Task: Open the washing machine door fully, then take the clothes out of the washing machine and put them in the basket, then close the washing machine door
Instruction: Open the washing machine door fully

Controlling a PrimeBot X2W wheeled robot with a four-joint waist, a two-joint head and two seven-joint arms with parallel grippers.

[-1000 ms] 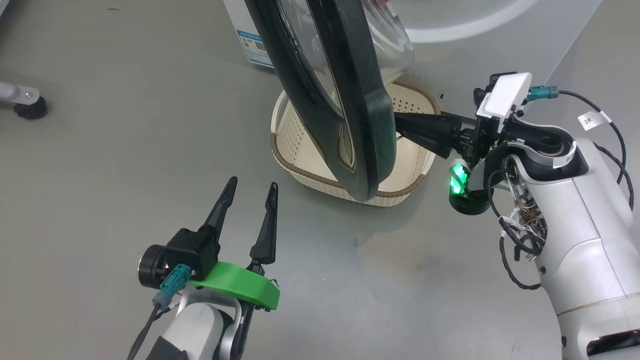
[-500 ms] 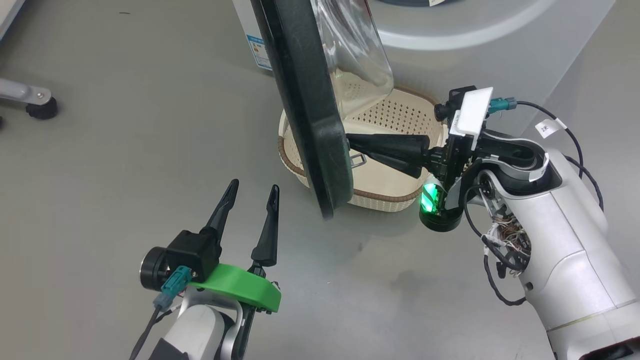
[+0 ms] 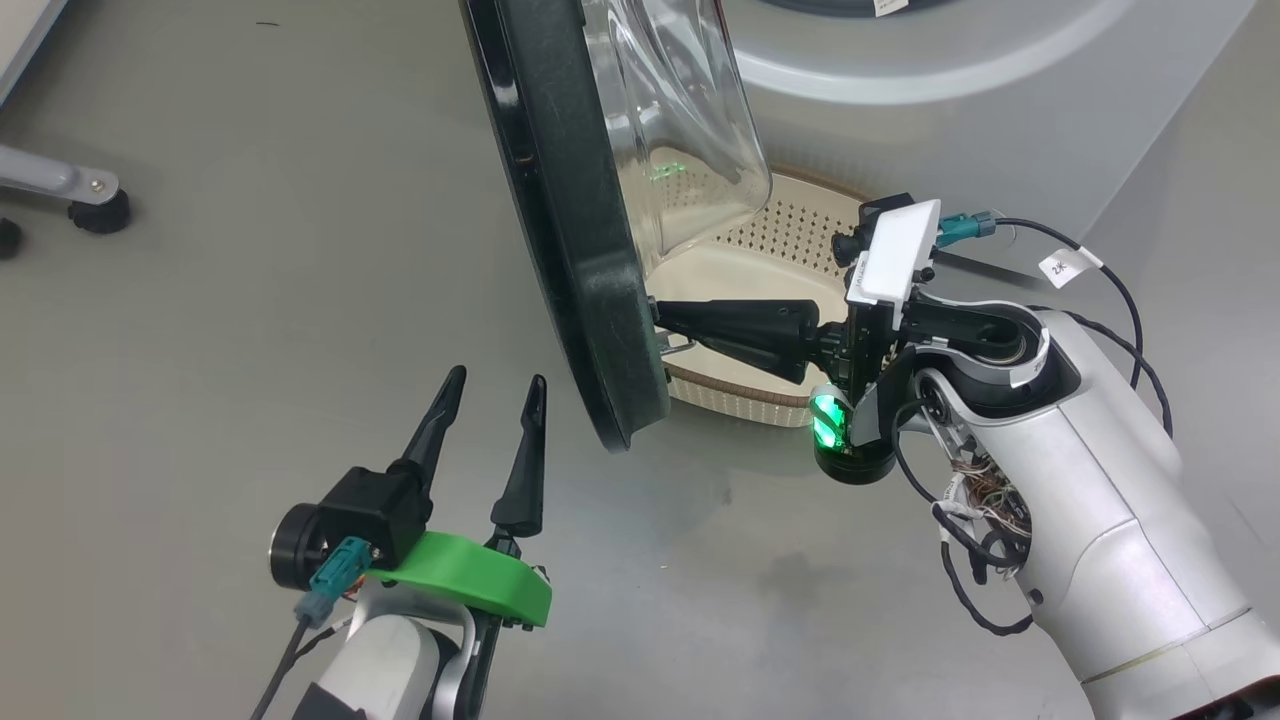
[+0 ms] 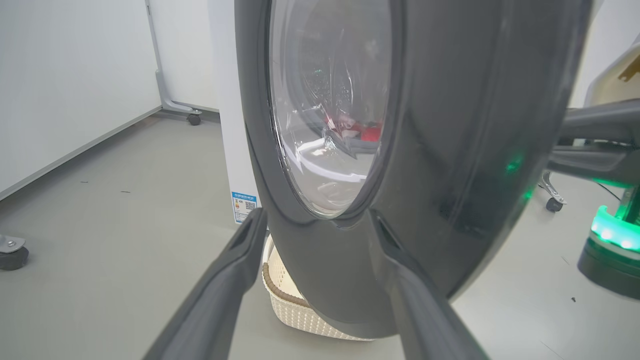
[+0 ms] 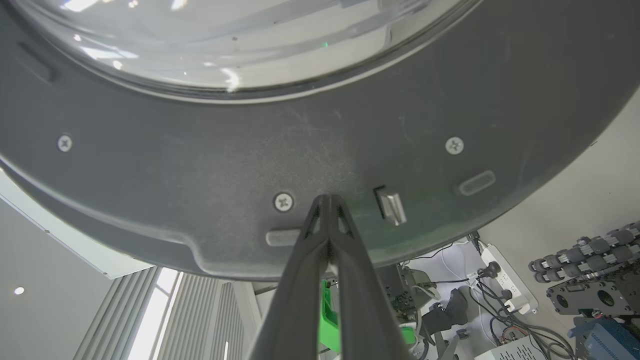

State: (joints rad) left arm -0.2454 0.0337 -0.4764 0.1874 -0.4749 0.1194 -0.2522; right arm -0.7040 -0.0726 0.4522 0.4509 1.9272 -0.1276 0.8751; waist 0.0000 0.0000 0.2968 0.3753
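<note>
Fingers (image 3: 430, 425) of the left pincer (image 3: 499, 376) are held apart at 7 o'clock, touching nothing. The right pincer (image 3: 660, 312) is squeezed together, tips set against the inner face of the washing machine door (image 3: 570, 230). The door lies at its 9 o'clock, edge running 12 to 6. Right arm is judged closer for pushing. Beyond, the basket (image 3: 740, 392) is tucked under the door, and red clothes (image 4: 370, 132) are glimpsed inside the washing machine (image 3: 900, 110).
</note>
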